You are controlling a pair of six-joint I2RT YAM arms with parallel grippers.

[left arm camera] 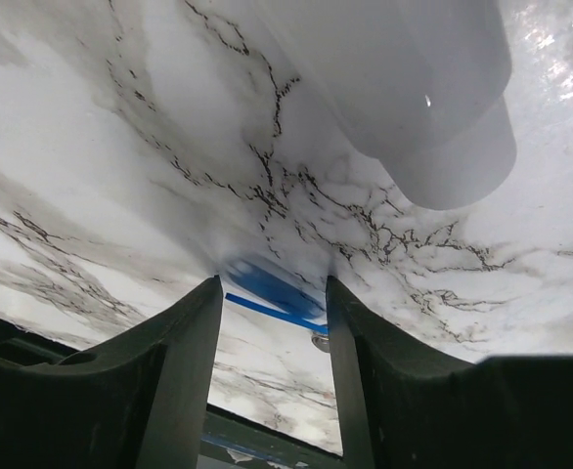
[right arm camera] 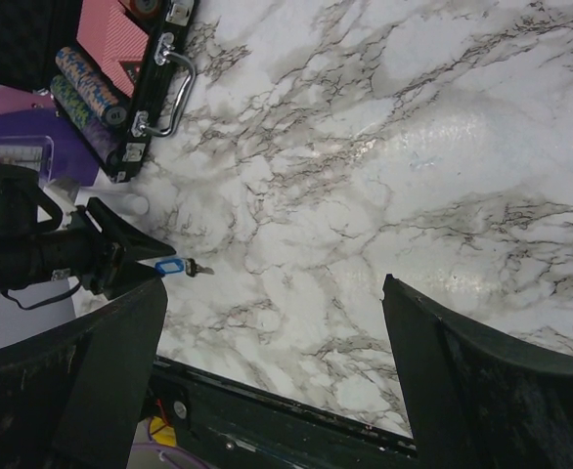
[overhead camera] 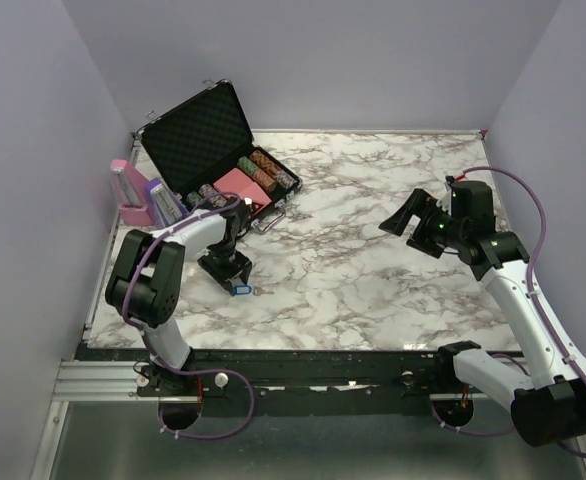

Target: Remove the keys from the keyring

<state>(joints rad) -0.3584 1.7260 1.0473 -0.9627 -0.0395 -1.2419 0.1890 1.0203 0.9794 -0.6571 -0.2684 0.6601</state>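
The keyring's blue tag (overhead camera: 241,290) lies on the marble table at the front left. A small silvery key (right arm camera: 198,270) sticks out from its right end. My left gripper (overhead camera: 230,268) is low over it, jaws apart. In the left wrist view the blurred tag (left arm camera: 267,285) spans the gap between my fingertips (left arm camera: 200,313). A bit of the metal ring (left arm camera: 319,340) shows beside the right finger. I cannot tell whether the fingers touch the tag. My right gripper (overhead camera: 405,222) hangs open and empty above the table's right middle. It faces the tag (right arm camera: 166,266) from a distance.
An open black case (overhead camera: 203,130) with poker chips (overhead camera: 258,172) stands at the back left, its handle (right arm camera: 174,83) facing the table's middle. Pink (overhead camera: 123,190) and purple (overhead camera: 161,202) items stand left of it. The table's front edge (overhead camera: 303,352) is a little way in front of the tag.
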